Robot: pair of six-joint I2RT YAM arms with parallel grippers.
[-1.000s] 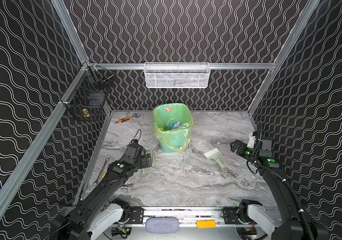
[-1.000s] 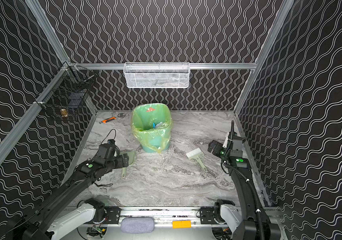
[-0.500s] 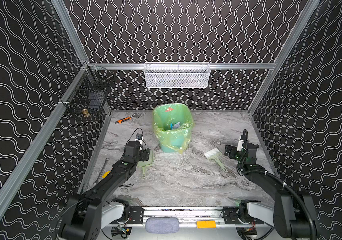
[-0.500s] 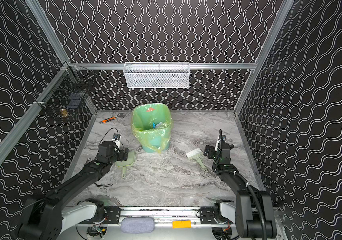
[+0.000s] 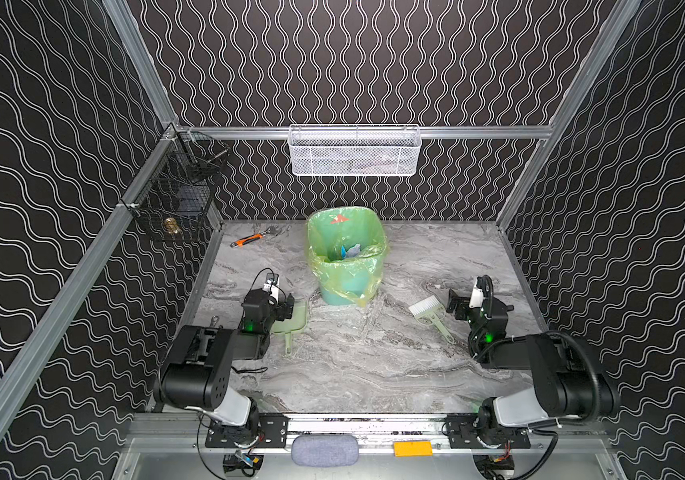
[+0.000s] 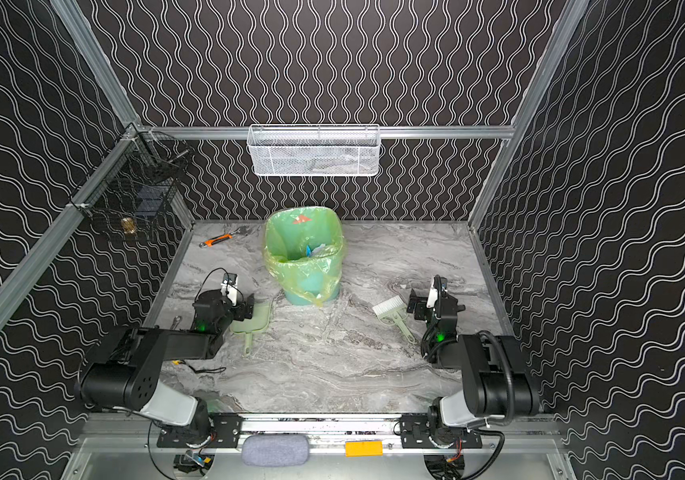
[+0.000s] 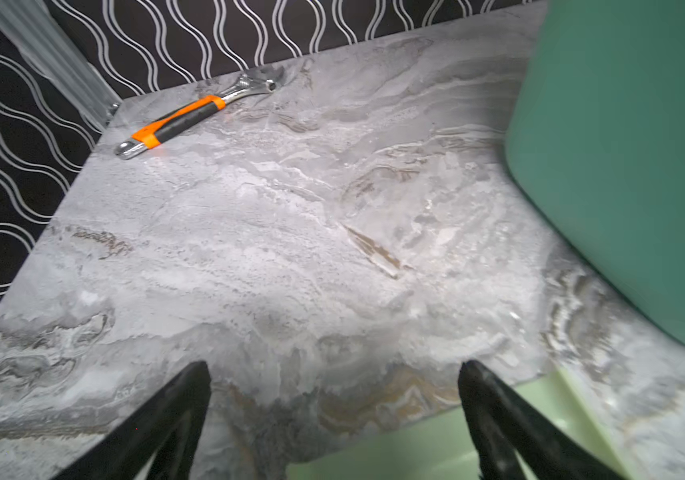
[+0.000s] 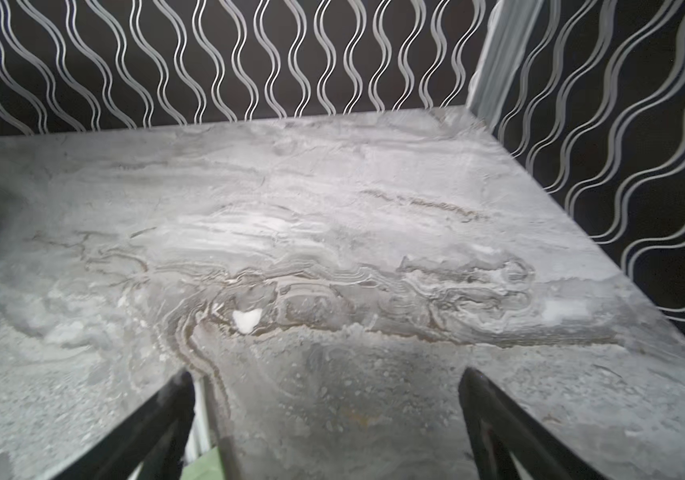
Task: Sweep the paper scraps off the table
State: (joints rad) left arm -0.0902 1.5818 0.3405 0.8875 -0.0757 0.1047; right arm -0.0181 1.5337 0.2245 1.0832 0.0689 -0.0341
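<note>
Your scraps (image 5: 349,250), crumpled blue and pale bits, lie inside the lined bin (image 5: 349,286) at the middle of the counter (image 5: 374,365), and you see them only from the top views. The left tool (image 7: 332,368) and right tool (image 8: 326,374) both gape wide, empty. Open counter lies between dustpan (image 5: 297,321) and brush (image 5: 428,309). The right wrist view shows a white fleck (image 8: 246,320); the left, the wrench (image 7: 182,120) near the back wall.

Bin (image 5: 345,289) (paper scraps (image 5: 351,250) inside), brush (image 5: 430,313), dustpan (image 5: 297,321)
</note>
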